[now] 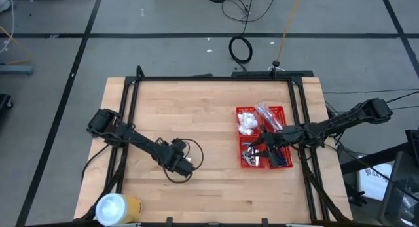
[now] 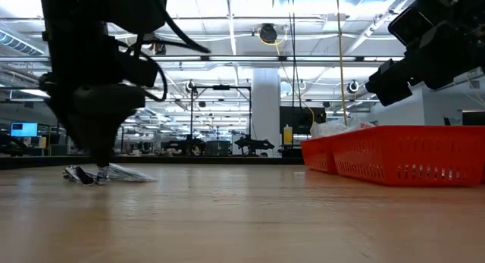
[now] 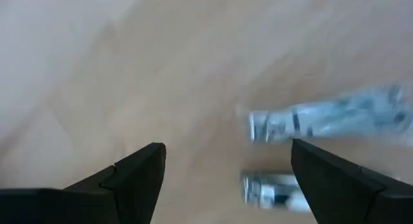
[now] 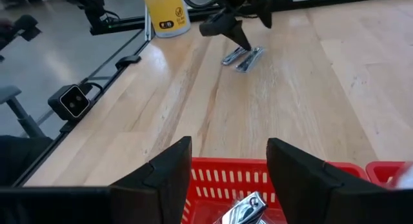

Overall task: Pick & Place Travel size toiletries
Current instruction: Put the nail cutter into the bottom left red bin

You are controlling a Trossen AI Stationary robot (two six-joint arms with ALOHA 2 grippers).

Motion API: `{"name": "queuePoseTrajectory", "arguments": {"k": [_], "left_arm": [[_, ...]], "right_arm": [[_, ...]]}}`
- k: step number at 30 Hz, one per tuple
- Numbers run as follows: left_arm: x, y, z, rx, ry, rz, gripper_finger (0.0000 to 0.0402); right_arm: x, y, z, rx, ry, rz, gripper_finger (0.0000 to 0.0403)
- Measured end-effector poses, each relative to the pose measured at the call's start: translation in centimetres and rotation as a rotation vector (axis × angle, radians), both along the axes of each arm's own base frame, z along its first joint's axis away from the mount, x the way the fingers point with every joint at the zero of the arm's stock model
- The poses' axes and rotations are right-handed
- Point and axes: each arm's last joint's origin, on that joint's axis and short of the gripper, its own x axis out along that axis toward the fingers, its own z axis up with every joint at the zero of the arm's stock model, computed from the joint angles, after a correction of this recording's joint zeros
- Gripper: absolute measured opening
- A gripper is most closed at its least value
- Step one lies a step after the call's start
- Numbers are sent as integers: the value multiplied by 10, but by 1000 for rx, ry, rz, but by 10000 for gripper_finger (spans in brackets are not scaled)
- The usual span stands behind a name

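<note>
Two short silver-grey nail clippers [image 3: 322,119] [image 3: 271,188] lie side by side on the wooden table. They also show in the right wrist view and in the low view. My left gripper [image 3: 226,153] [image 1: 186,165] hangs open just over the table, pointing down, its fingertips beside the nail clippers. My right gripper [image 4: 229,150] [image 1: 260,147] is open above the red basket [image 1: 283,132], over a compartment that holds silver nail clippers. White packets [image 1: 247,122] and blue-handled items [image 1: 270,114] fill the far compartments.
The white-and-yellow canister [image 1: 116,207] stands at the table's near left corner. A black frame [image 1: 209,78] runs along the table's far edge and sides. Bare wood lies between the left gripper and the basket [image 2: 402,153].
</note>
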Motion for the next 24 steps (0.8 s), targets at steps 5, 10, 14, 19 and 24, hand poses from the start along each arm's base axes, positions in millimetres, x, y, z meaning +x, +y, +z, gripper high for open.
{"name": "queuePoseTrajectory", "arguments": {"k": [5, 10, 14, 19, 24], "left_arm": [[7, 2, 0, 97, -47, -173, 326], [16, -4, -1, 21, -23, -447, 326], [21, -3, -7, -41, -17, -580, 326], [15, 4, -29, -96, -50, -652, 326], [10, 11, -39, -122, -91, -571, 326]], "right_arm": [[0, 0, 0, 0, -1, 0, 185], [0, 0, 0, 0, -1, 0, 185], [0, 0, 0, 0, -1, 1, 183], [0, 0, 0, 1, -1, 1, 184], [0, 0, 0, 4, 0, 0, 181]]}}
